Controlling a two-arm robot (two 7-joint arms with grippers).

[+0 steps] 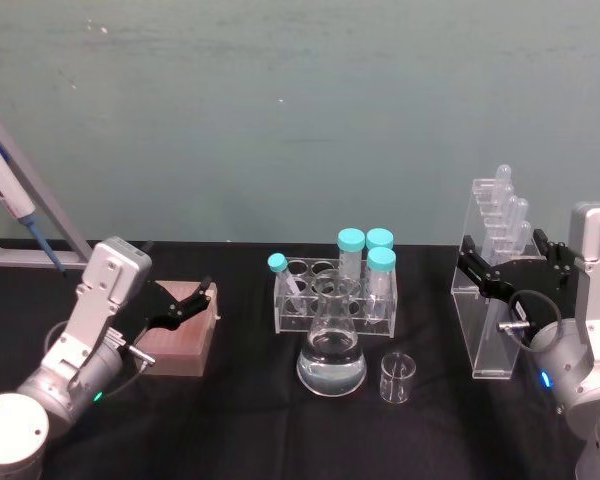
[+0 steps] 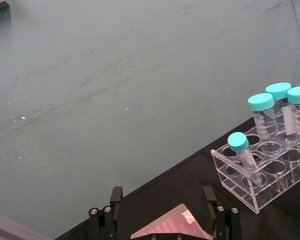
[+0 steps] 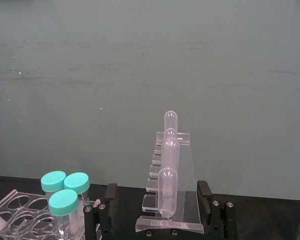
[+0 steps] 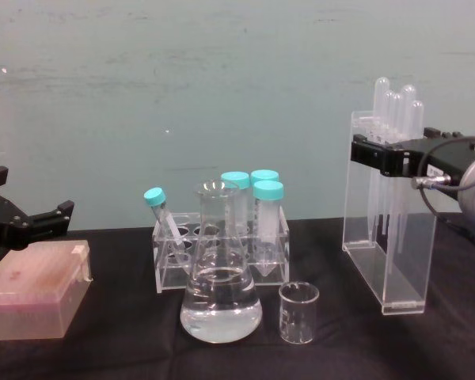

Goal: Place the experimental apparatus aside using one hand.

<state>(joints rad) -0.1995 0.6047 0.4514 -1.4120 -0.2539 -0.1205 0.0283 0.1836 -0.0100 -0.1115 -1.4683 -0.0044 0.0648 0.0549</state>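
The tall clear acrylic pipette stand (image 1: 488,310) stands upright on the black table at the right, with several plastic pipettes in it. My right gripper (image 1: 505,255) is open and straddles its upper part, one finger on each side; the right wrist view shows the stand (image 3: 170,202) between the spread fingers. The conical flask (image 1: 332,355) with clear liquid sits at the table's front centre, and the small glass beaker (image 1: 397,378) stands just to its right. My left gripper (image 1: 195,305) hangs open over a pink box at the left.
A clear rack (image 1: 335,300) of teal-capped tubes stands behind the flask. The pink box (image 1: 180,338) lies at the left. A blue and white pipettor (image 1: 10,200) leans on a grey stand at the far left back. A green wall closes the back.
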